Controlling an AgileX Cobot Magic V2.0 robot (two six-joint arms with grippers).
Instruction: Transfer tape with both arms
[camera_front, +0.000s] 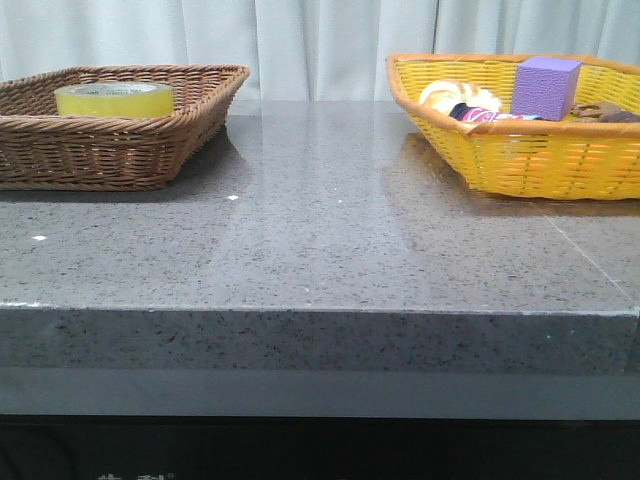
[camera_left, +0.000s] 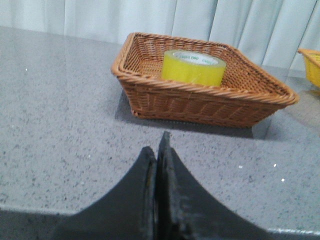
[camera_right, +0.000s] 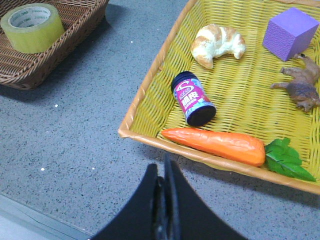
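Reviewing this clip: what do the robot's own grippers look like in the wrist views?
Both look alike. The left gripper has matte black, wedge-shaped fingers that flare wide at the base and taper to narrow tips. The right gripper has the same black angular shape. No markings, cables or padding show, and the front view shows neither arm.

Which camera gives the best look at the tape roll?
The left wrist view: the tape sits central in the brown basket, side and printed core visible. The right wrist view shows it in a corner; the front view shows only its upper part above the rim.
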